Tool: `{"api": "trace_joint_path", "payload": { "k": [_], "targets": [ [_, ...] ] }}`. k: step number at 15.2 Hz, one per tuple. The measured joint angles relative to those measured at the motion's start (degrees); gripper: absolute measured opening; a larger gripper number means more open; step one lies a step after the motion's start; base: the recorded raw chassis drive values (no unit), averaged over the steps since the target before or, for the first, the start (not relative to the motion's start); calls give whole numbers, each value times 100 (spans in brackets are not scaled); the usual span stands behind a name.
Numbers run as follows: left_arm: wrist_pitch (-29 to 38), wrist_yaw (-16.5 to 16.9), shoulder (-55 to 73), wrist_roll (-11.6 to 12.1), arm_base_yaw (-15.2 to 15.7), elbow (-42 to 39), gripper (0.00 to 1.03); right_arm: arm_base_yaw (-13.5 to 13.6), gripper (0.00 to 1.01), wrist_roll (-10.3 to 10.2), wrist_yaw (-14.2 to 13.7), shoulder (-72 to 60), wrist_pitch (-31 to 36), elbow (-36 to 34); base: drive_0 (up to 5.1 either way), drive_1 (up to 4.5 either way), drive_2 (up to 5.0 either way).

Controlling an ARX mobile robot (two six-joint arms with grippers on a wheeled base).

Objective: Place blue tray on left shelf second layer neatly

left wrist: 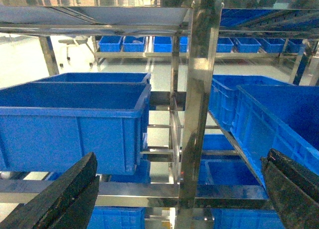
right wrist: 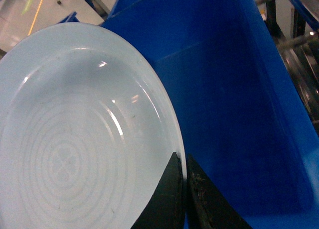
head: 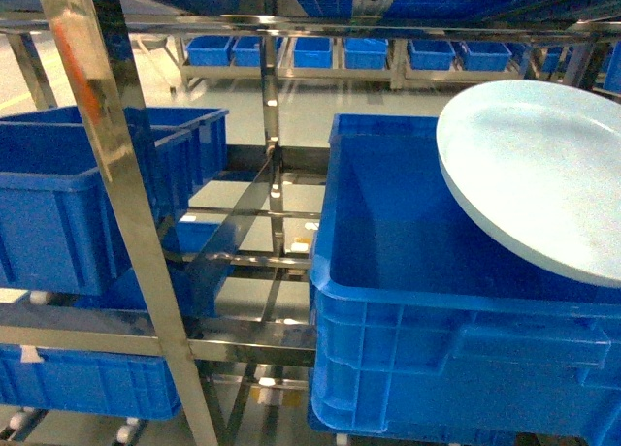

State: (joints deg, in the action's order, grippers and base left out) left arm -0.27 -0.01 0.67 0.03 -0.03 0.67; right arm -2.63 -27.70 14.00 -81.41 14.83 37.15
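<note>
Right wrist view is showing your right pincer point(right wrist: 182, 176) pinching the blue tray point(right wrist: 75, 139) by its rim above a deep blue crate point(right wrist: 234, 114), left pincer point(left wrist: 179, 194) gaping empty, and that glossy, stiff, light plastic is looking slippery.

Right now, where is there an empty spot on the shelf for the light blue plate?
The open rails between the left crates and the big right crate look bare. The blue tray, pinched by the right gripper, hangs over that crate. Elsewhere crates crowd the shelf.
</note>
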Motion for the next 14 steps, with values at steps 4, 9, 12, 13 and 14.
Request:
{"api": "trace_joint_path", "payload": {
  "k": [4, 9, 12, 13, 14],
  "targets": [
    [0, -2, 0, 0, 0, 0, 98, 468, 2, -170, -916, -761, 785, 269, 0, 0, 0],
    [0, -2, 0, -2, 0, 0, 98, 1049, 2, -501, -2015, -2109, 1067, 1014, 0, 0, 0],
    [0, 0, 0, -2, 0, 0, 98, 1102, 2, -752, -2474, -2765, 1056, 1836, 0, 0, 0],
    [-2, 0, 0, -2, 0, 0, 98, 1137, 11, -837, -2450, -2806, 1029, 1987, 0, 0, 0],
    [0, -2, 0, 0, 0, 0, 98, 1182, 22, -920, -2420, -2756, 997, 2009, 0, 0, 0]
  ]
}}
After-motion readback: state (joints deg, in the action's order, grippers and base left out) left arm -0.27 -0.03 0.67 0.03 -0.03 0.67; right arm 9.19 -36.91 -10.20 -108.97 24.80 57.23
